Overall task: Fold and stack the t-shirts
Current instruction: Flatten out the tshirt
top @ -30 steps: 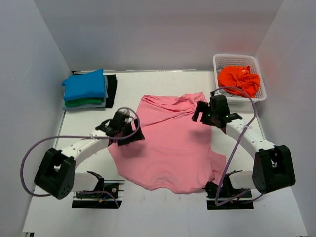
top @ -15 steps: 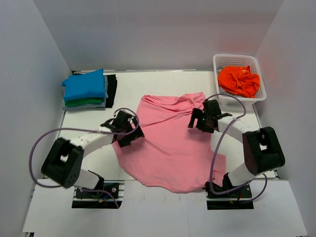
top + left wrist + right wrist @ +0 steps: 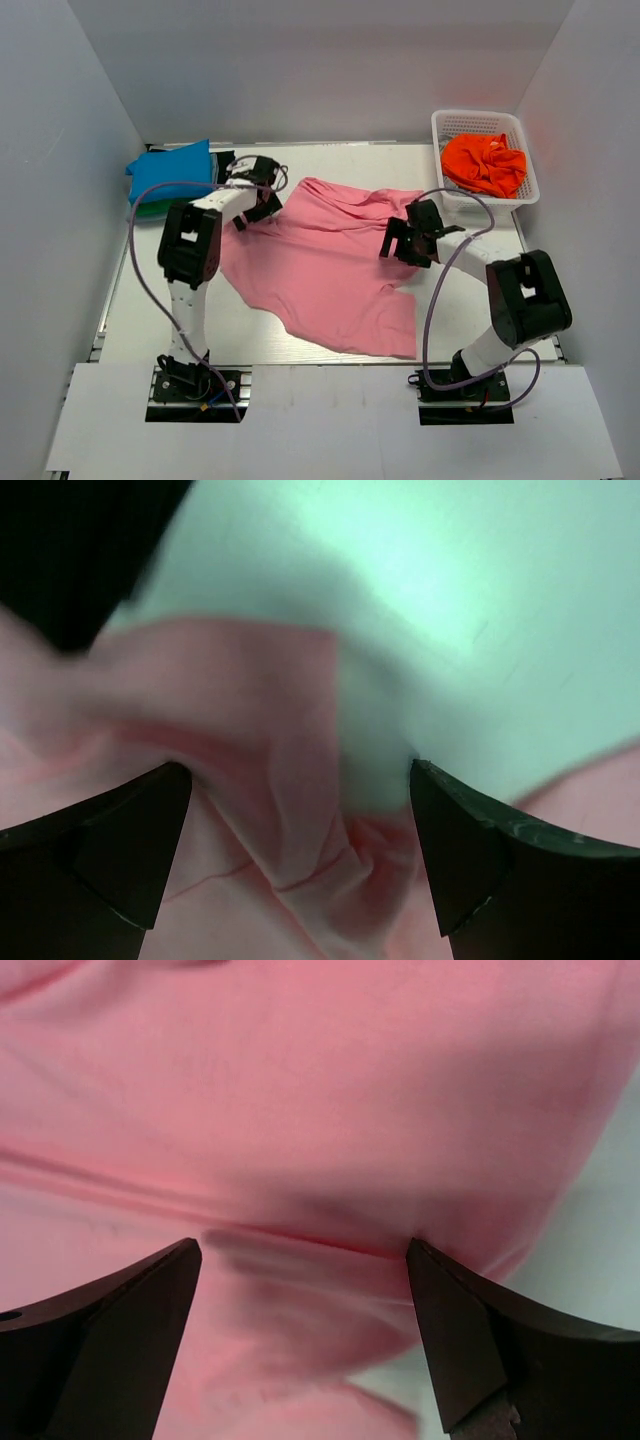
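- Surface [image 3: 340, 160]: white, walled at the back and both sides; carries all the shirts and the basket.
- Pink shirt [image 3: 320, 260]: lies spread across the middle, wrinkled, with its top edge bunched toward the far side and a lower corner reaching toward the near right.
- Basket [image 3: 480, 116]: white lattice, sits at the far right corner, well apart from the stack.
- Blue shirt [image 3: 172, 170]: folded, rests at the far left on top of the stack, just beside the pink shirt's far-left corner.
- Orange shirt [image 3: 485, 163]: crumpled, fills the basket.
- Green shirt [image 3: 148, 210]: folded, shows only as an edge under the blue one.
- Left tool [image 3: 300, 780]: jaws wide apart, clamps nothing; hangs over the pink shirt's far-left edge, with a ridge of bunched cloth between the fingers. Wrist view blurred; contact with the cloth cannot be told.
- Right tool [image 3: 302, 1250]: jaws wide apart, clamps nothing; hangs low over the pink shirt's right edge, with a fold running between the fingers.
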Action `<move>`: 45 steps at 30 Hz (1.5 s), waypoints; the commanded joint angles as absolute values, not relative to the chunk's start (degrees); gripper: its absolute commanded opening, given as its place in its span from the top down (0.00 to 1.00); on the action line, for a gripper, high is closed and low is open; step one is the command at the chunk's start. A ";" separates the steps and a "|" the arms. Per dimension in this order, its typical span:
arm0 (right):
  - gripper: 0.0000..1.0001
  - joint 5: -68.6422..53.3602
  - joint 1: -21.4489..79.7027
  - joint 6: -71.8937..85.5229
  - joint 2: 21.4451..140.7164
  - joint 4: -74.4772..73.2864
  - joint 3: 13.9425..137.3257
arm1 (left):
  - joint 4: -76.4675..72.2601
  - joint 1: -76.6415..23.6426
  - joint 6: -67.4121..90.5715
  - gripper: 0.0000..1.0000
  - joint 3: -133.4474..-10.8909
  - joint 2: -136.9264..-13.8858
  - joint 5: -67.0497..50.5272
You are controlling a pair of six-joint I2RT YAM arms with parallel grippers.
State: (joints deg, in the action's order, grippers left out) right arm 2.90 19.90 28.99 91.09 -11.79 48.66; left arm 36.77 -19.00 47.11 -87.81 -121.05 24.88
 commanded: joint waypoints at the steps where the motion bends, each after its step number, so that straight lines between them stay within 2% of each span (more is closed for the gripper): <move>1: 0.10 1.16 21.00 32.78 86.77 -18.02 41.24 | 43.68 -17.31 42.65 0.00 -97.97 -131.56 22.85; 3: 0.10 0.61 22.76 33.74 85.44 -19.42 37.73 | 41.76 -17.31 38.61 0.00 -103.50 -133.15 21.81; 6: 0.10 -3.50 26.62 36.64 80.62 -20.92 29.49 | 36.93 -17.93 31.48 0.00 -107.74 -133.77 14.17; 9: 0.10 -10.35 30.75 38.05 75.87 -20.83 25.24 | 32.44 -19.07 28.13 0.00 -108.98 -131.41 7.76; 14: 0.10 -11.78 38.12 35.95 69.35 -25.39 29.34 | 23.39 -21.00 27.42 0.00 -104.85 -127.79 -4.38; 18: 0.10 -9.51 38.85 33.93 65.92 -26.63 36.11 | 24.52 -22.14 27.42 0.00 -103.64 -123.50 -6.24; 22: 0.10 1.55 38.32 33.92 67.49 -26.19 43.21 | 19.17 -23.29 27.42 0.00 -88.13 -111.65 -3.87; 23: 0.10 6.89 38.06 34.88 69.15 -27.15 43.76 | 17.42 -23.81 28.12 0.00 -85.28 -108.92 -3.87; 26: 0.10 12.55 37.27 35.24 76.34 -28.82 48.24 | 15.13 -24.95 30.48 0.00 -73.77 -98.11 -2.73; 28: 0.10 13.97 35.61 35.42 80.13 -27.87 51.40 | 12.76 -26.10 33.46 0.00 -61.15 -90.66 -2.72; 29: 0.10 14.15 35.60 35.25 82.68 -27.60 52.81 | 12.74 -26.10 34.53 0.00 -61.08 -88.35 -2.72; 34: 0.10 13.80 33.05 34.54 92.79 -25.48 57.04 | 3.97 -28.21 43.41 0.00 -40.98 -80.34 -8.24; 36: 0.10 12.92 32.78 34.54 95.00 -25.40 58.19 | 2.99 -29.44 44.91 0.00 -37.02 -79.80 -7.30; 41: 0.10 9.68 32.52 34.54 94.05 -23.03 53.10 | 3.61 -30.59 46.41 0.00 -36.47 -82.35 -5.19; 45: 0.10 2.83 32.78 34.54 88.18 -17.60 42.82 | 7.28 -30.33 45.88 0.00 -39.37 -87.53 -2.56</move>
